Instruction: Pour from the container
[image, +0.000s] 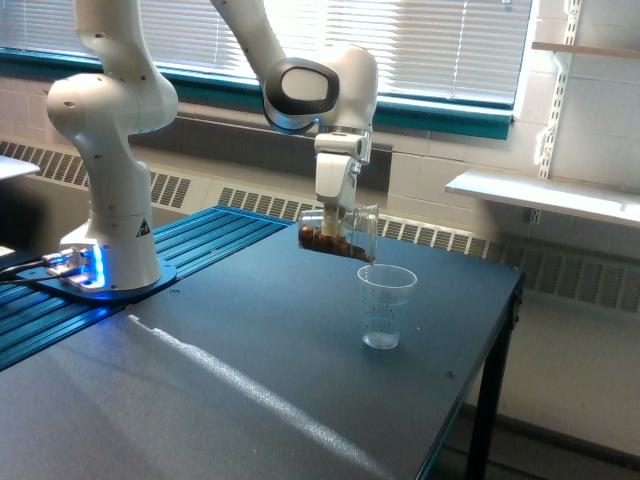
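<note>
Dark and matte, the table fills the lower half of the frame, with slatted window blinds across the top and a white shelf at the right edge. At centre, the gripper is closed on the container, which is held tipped nearly on its side above the table, its mouth turned toward the right of the frame. Brown contents are seen gathered along its lower wall, up to the lip. Just below and to the right, 1 receiving cup stands upright and appears empty (its faint dots are visible). The pour is judged to be at its onset; a little more tilt is called for, with the lip kept over the cup's rim.
</note>
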